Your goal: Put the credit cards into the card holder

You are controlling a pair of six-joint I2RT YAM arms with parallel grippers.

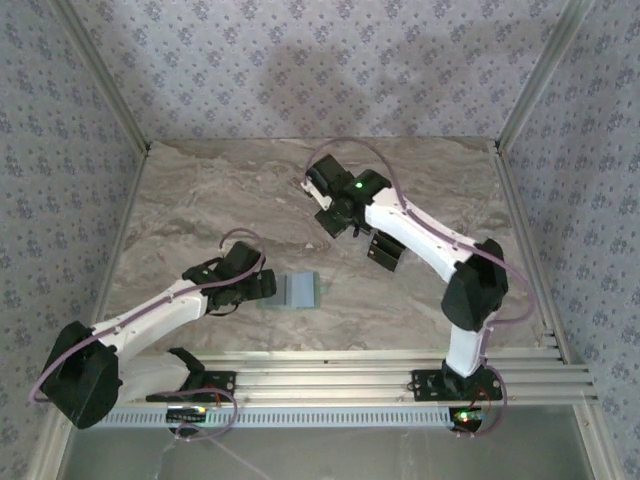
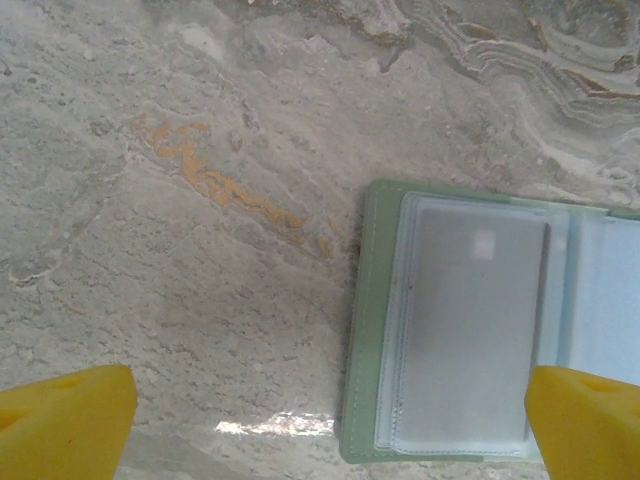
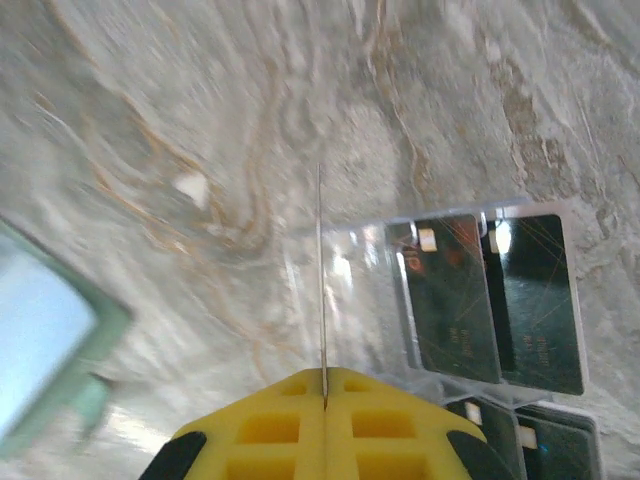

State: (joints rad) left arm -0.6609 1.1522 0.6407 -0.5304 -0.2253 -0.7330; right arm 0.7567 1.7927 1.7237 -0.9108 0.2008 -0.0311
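Veined marble desk (image 2: 200,150). Soft sage-green card holder (image 2: 450,330) lies open, showing clear sleeves. Left gripper (image 2: 325,425) wide open, holding nothing. Right gripper (image 3: 323,375) pinches a thin card (image 3: 321,280) edge-on, with glossy dark credit cards (image 3: 490,300) nearby.

Six credit cards (image 3: 455,300), one card holder (image 2: 358,330) and one clear rack (image 3: 368,250) are visible.

We identify the left arm (image 1: 150,310) and right arm (image 1: 420,235) by white link shells and black joint housings. A lilac cable (image 1: 240,232) loops along each. A green indicator light (image 1: 358,186) marks the right wrist. The left fingers (image 2: 65,425) are plain yellow; the right fingers (image 3: 270,430) are yellow with moulded square recesses.
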